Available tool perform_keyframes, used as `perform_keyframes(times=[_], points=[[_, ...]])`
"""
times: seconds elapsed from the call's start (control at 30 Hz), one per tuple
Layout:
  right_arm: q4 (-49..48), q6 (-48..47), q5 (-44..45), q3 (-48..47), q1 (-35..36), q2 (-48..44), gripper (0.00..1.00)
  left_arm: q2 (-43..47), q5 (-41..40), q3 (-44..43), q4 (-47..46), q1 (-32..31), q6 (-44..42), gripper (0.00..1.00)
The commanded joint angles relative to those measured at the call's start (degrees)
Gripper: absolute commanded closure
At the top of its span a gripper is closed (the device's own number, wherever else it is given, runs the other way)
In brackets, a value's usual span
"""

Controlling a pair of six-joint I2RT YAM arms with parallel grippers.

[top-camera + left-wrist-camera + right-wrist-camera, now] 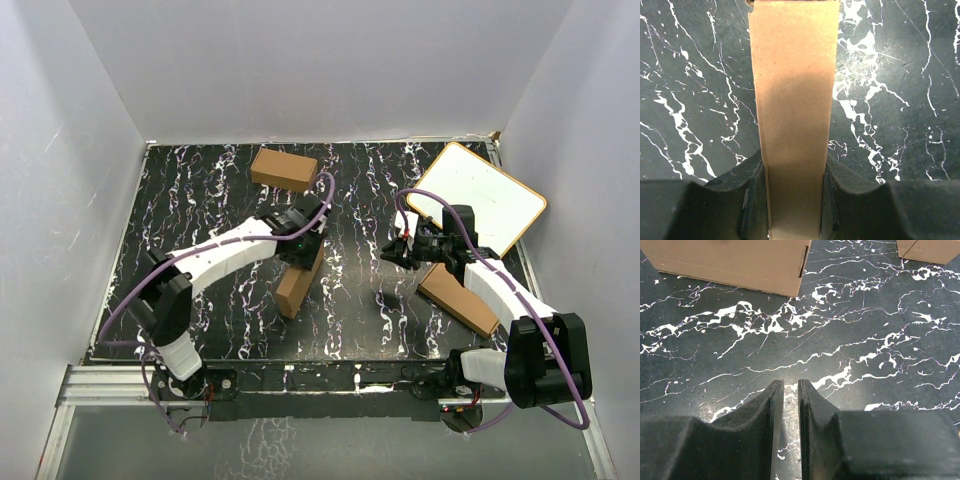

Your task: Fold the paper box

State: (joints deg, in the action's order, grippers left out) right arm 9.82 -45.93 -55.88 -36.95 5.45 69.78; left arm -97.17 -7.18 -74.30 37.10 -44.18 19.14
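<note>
We hold the thin brown corrugated-cardboard paper box on edge at the centre of the frame.
Our left gripper pinches its narrow side. Our right gripper, fingers nearly pressed together and empty, hovers over the black marbled table. No loose flaps show, so we judge the folding mostly done, with perhaps a last tuck or setting down left.

The plain brown corrugated-cardboard paper box is seen folded shut into a thin flat rectangle. It is turned on edge over the middle of the black marbled tabletop and clamped across its narrow face between the left gripper's fingers.
</note>
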Motion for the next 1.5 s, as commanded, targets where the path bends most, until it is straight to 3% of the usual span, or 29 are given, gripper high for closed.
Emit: perform_keyframes(times=[0.0, 0.47, 0.7, 0.8, 0.9, 1.03, 1.23, 1.47], points=[[-3.50, -0.03, -3.10, -0.18, -0.40, -0.38, 0.76, -9.63, -15.33, 2.46, 11.84, -3.22, 3.58, 1.00], [-3.33, -0.01, -3.20, -0.35, -0.92, -0.42, 0.74, -13.89, -22.32, 1.33, 12.44, -8.75, 9.43, 1.00], [-3.24, -0.12, -3.85, -0.11, -1.52, -0.64, 0.73, -9.97, -21.92, 3.41, 7.62, -8.93, 8.56, 0.97], [-3.19, -0.09, -4.01, -0.18, -1.55, -0.62, 0.73, -7.50, -21.34, 2.07, 5.75, -7.75, 7.10, 0.78], [-3.10, -0.11, -4.06, -0.20, -1.68, -0.89, 0.73, -6.47, -19.28, -0.59, 4.66, -6.51, 5.43, 0.54], [-3.14, -0.10, -4.29, -0.11, -2.14, -1.19, 0.73, -5.69, -12.27, -2.64, 1.75, -6.26, 5.35, 0.28], [-3.06, -0.12, -4.64, -0.09, -2.88, -1.16, 0.72, -1.12, 0.15, -2.54, -4.96, -5.96, 7.29, 0.18], [-2.90, 0.50, -5.70, -0.29, -3.55, -1.07, 0.72, 7.37, 8.16, 0.14, -11.58, -4.29, 9.28, 0.16]])
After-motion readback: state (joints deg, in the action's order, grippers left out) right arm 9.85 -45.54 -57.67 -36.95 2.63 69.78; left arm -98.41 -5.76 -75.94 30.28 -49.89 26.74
